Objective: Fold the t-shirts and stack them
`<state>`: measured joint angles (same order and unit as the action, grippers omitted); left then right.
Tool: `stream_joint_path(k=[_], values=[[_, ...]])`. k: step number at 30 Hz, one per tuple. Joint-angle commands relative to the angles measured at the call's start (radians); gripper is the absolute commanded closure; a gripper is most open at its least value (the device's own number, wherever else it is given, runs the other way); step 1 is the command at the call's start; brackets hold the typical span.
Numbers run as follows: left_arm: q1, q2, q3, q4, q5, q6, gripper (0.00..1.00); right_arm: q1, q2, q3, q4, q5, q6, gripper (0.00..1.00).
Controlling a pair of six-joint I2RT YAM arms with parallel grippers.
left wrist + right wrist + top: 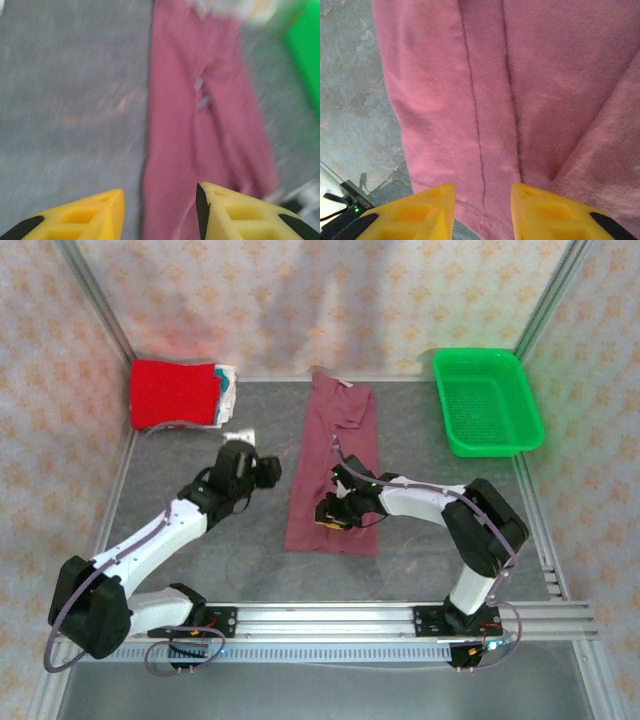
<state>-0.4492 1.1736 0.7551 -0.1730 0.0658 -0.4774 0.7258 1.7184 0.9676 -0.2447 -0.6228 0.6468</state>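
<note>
Gaping, both jaws hold nothing: left beside the maroon t-shirt (320, 430), right above it; green basket (478, 448) apart.

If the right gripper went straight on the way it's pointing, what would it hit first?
Most likely the maroon t-shirt, near its hem. The cloth lies right ahead of the right gripper, though how far is unclear.

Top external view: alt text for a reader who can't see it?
A maroon t-shirt folded into a strip lies mid-table, right gripper over its near end, left gripper beside it. Folded shirts sit far left, a green basket far right.
</note>
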Motion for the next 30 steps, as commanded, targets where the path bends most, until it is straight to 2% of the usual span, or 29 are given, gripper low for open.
stream_joint_path(k=[1, 5, 9, 18, 27, 30], values=[[-0.019, -0.125, -0.088, -0.076, -0.036, 0.007, 0.57, 0.0, 0.018, -0.013, -0.004, 0.053, 0.017, 0.65], [-0.048, -0.232, -0.164, -0.123, -0.013, 0.0, 0.55, 0.001, 0.025, -0.02, 0.001, 0.058, 0.022, 0.65], [-0.052, -0.27, -0.199, -0.182, -0.035, -0.01, 0.55, 0.009, 0.049, -0.013, 0.013, 0.035, 0.022, 0.67], [-0.051, -0.239, -0.211, -0.165, -0.039, -0.026, 0.54, 0.012, 0.056, -0.013, 0.043, 0.006, 0.032, 0.77], [-0.051, -0.227, -0.245, -0.137, -0.037, -0.046, 0.54, 0.017, 0.078, -0.045, 0.101, -0.026, 0.062, 0.81], [-0.052, -0.224, -0.253, -0.129, -0.038, -0.05, 0.54, 0.017, 0.074, -0.055, 0.114, -0.021, 0.071, 0.9]])
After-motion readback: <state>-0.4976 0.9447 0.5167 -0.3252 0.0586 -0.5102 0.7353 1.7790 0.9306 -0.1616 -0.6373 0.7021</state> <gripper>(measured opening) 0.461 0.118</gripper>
